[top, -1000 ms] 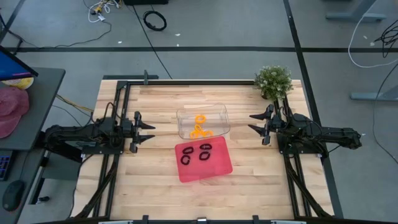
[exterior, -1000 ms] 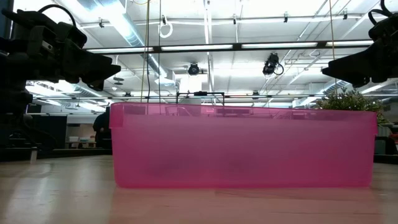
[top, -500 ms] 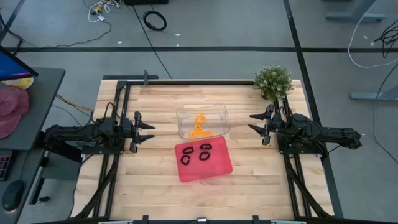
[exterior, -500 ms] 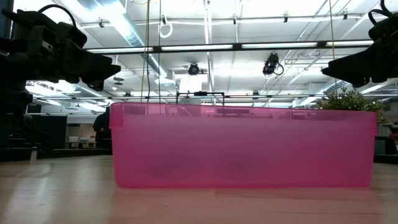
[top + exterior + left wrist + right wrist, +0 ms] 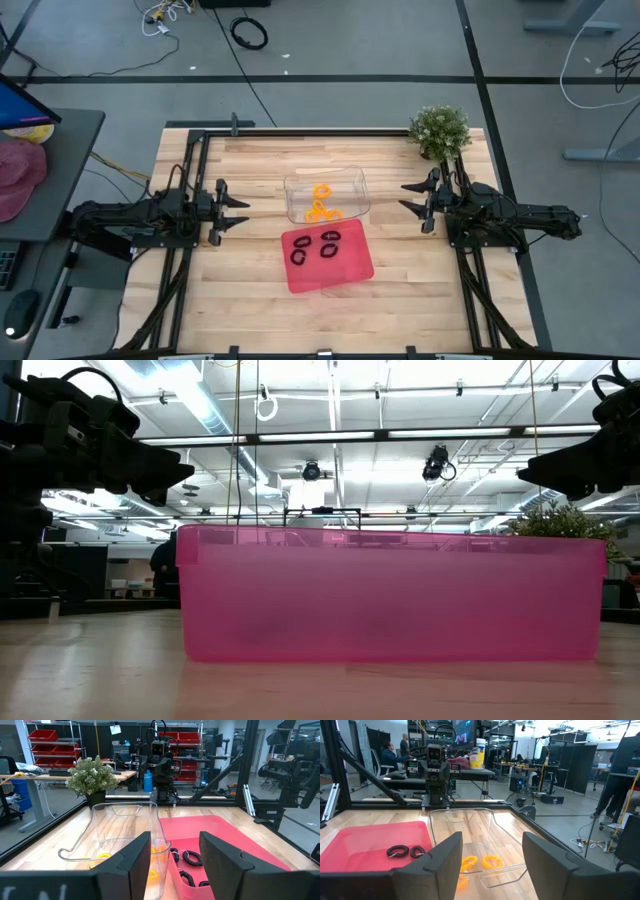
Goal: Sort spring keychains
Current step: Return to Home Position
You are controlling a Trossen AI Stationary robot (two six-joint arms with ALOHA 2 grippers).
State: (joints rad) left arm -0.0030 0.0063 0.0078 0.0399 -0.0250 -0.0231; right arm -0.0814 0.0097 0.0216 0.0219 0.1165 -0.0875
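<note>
The black spring keychains (image 5: 327,243) lie on the floor of the red tray (image 5: 349,272); they also show in the left wrist view (image 5: 189,862) and the right wrist view (image 5: 405,852). The orange spring keychains (image 5: 321,205) lie in the clear tray (image 5: 353,182), also seen at the right wrist (image 5: 481,862). My left gripper (image 5: 238,212) hovers open at the table's left, well away from both trays. My right gripper (image 5: 411,197) hovers open at the table's right, likewise apart from them. In the low view the red tray's wall (image 5: 390,595) hides its contents.
A small potted plant (image 5: 439,130) stands at the table's far right corner, close behind my right arm. Bare wood lies on either side of the trays and toward the near edge. People sit in the room beyond the table.
</note>
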